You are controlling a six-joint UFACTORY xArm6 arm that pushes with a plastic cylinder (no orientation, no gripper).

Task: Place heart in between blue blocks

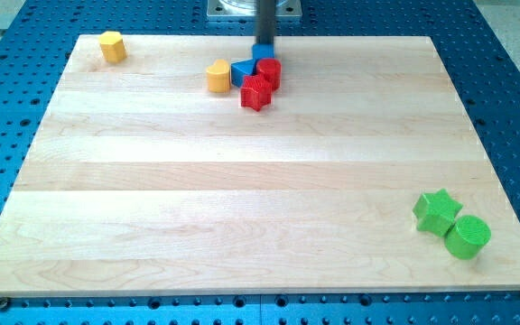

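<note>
A yellow heart (218,76) lies near the top middle of the wooden board (242,199). A blue triangular block (240,71) touches its right side. A second blue block (262,53) sits just behind, partly hidden by the blocks in front. A red block (270,72) and a red star (255,93) crowd against the blue ones on the right and the bottom. My tip (264,45) stands at the top of this cluster, against the second blue block and to the upper right of the heart.
A yellow hexagon (111,45) sits at the board's top left corner. A green star (437,210) and a green cylinder (467,236) touch each other at the bottom right. The board's top edge runs just behind the cluster.
</note>
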